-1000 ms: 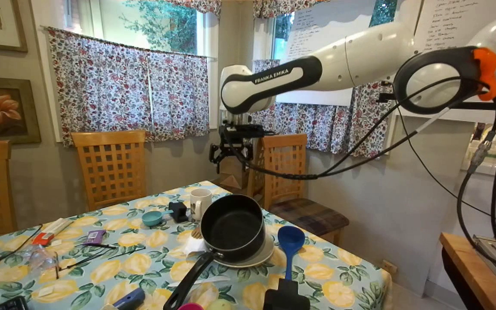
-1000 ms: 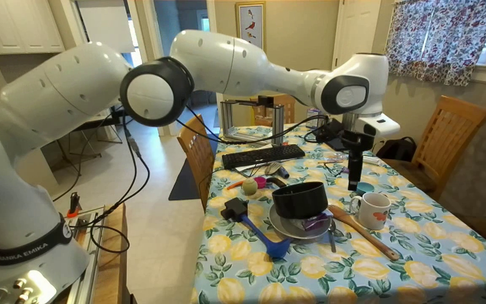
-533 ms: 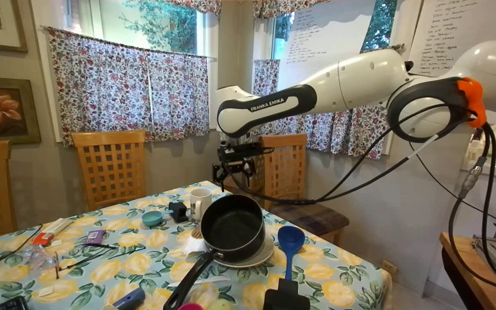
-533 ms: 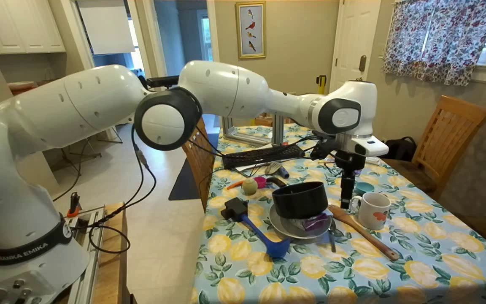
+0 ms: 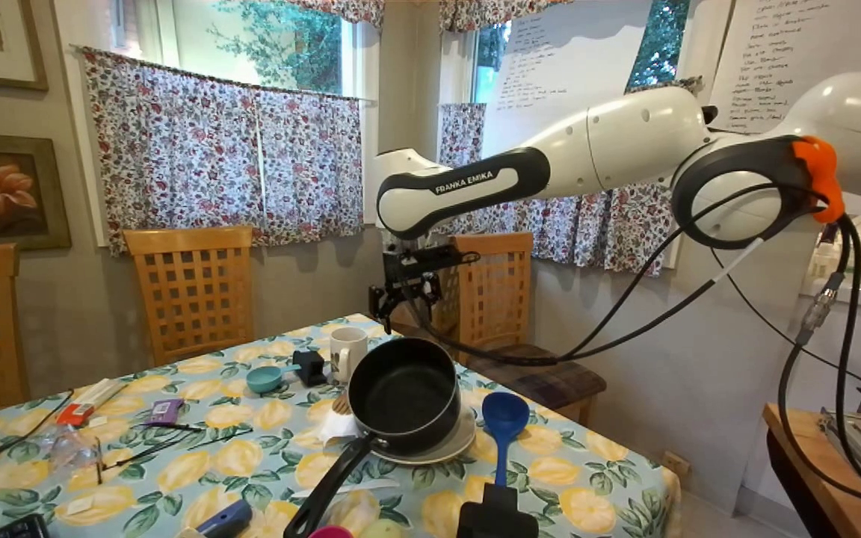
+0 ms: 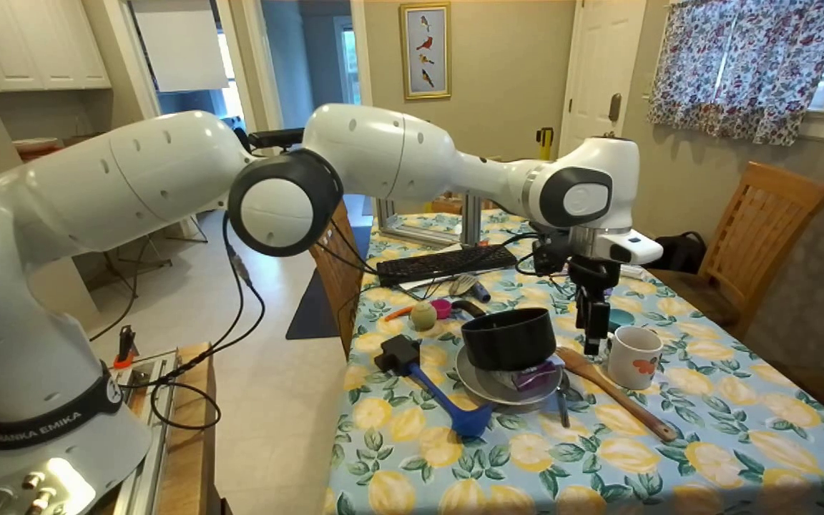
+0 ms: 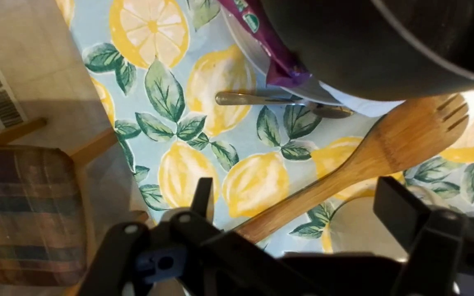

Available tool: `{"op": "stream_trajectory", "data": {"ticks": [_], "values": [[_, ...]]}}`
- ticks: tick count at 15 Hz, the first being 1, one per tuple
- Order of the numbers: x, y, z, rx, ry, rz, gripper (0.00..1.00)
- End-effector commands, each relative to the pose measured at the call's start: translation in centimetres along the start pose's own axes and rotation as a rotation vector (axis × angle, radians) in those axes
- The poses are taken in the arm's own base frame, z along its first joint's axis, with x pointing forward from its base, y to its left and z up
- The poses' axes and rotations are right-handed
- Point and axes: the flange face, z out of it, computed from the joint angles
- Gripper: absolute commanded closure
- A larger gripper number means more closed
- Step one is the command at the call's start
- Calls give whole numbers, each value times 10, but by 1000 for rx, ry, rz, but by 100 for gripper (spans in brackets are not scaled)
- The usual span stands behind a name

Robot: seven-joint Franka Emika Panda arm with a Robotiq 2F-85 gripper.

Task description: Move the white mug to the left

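In the wrist view the gripper has its jaws wide apart and holds nothing; I judge the task to be at the approach, with grasp, leftward move and release all to come. In an exterior view, from the left edge of the table across: blue ladle, black pan, gripper, then the white mug, upright towards the right edge. The gripper hangs just left of it; contact I cannot tell. The wrist view shows it below, partly hidden by the right-hand jaw.
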Motion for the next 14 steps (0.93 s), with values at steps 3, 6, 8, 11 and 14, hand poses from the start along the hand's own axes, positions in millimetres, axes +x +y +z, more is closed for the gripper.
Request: {"op": "stream_trajectory", "data": {"ticks": [3, 6, 8, 11, 14], "values": [[5, 9, 10, -61, 15, -307, 0], [8, 14, 1, -105, 30, -465, 0], [10, 14, -4, -132, 45, -568, 0], [15, 14, -11, -154, 77, -723, 0], [19, 12, -18, -153, 109, -877, 0]]}}
